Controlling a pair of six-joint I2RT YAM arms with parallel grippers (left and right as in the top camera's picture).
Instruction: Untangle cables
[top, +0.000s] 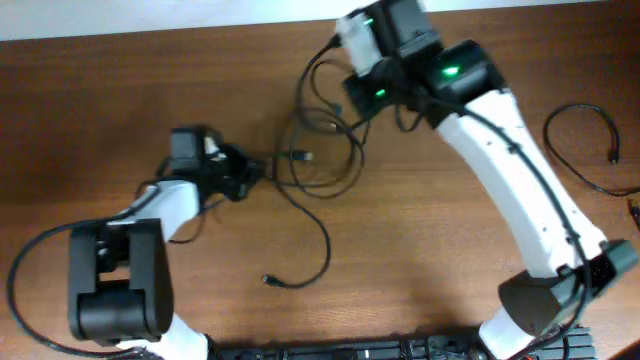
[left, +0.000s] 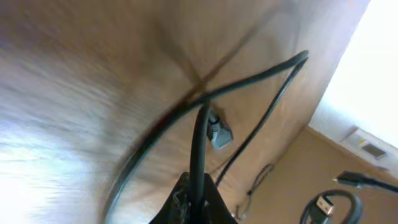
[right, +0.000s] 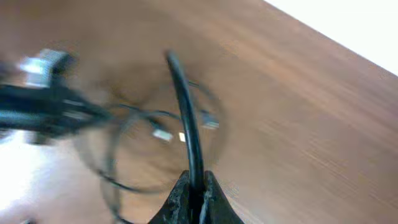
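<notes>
Although both wrist views are blurred, the lot can be listed by size:

- Counter (top: 120, 90): brown wood grain, carries every item below
- Right arm (top: 520, 170): white and black, reaches from the near right corner to the far middle of the counter. The right end effector (top: 348, 98) is clenched on one black strand, which in its wrist view rises straight out from between the fingers (right: 180, 199). Judged to be held up and back so that this strand lifts off the knot
- Left arm (top: 120, 270): black and white, based at the near left. The left end effector (top: 248, 172) sits at the left side of the tangle, clamped on a second strand that its wrist view shows pinched low in the frame. Judged to be the opposing hold, so the loops open between the two grips
- Cables (top: 320, 160): overlapping black loops on the counter between the two end effectors, not yet separated
- Trailing cord (top: 327, 245): leaves the tangle towards the near edge in a curve and lies free
- Lone cord (top: 614, 150): an open loop well apart at the right edge, beyond the right arm – judged already clear of the rest
- Plug (top: 268, 280): ends the trailing cord
- Grey plug (left: 217, 134): hangs just beside the strand held by the left end effector
</notes>
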